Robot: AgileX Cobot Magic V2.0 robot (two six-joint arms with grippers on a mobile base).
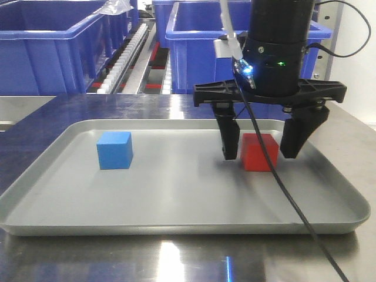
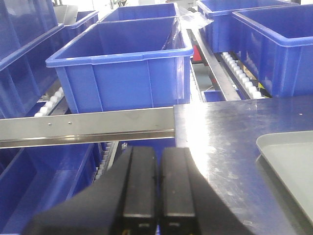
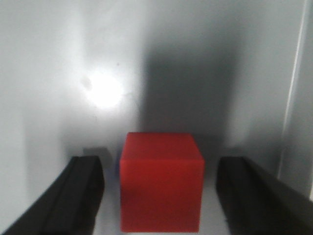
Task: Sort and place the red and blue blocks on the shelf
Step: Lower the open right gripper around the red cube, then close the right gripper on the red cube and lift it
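Red is your target: in the front view the red block (image 1: 260,153) sits on the grey tray (image 1: 176,226), right of centre, and the right gripper (image 1: 259,155) stands over it with fingers spread wide, one on each side. The blue block (image 1: 115,150) lies well apart to the left, so you need not fear knocking it. Mind the black cable (image 1: 282,188) that drapes across the tray's front. In the left wrist view the left gripper (image 2: 159,196) has its fingers nearly closed on nothing. It is near the steel shelf rail (image 2: 98,128), where a blue bin (image 2: 122,73) stands behind. In the right wrist view the cube sits square between the two fingers with a gap at either flank, slightly nearer the left one. Centre a touch if you can, then close slowly on the flat faces, not the corners, and lift straight up. No brand, label or writing is readable in any view.
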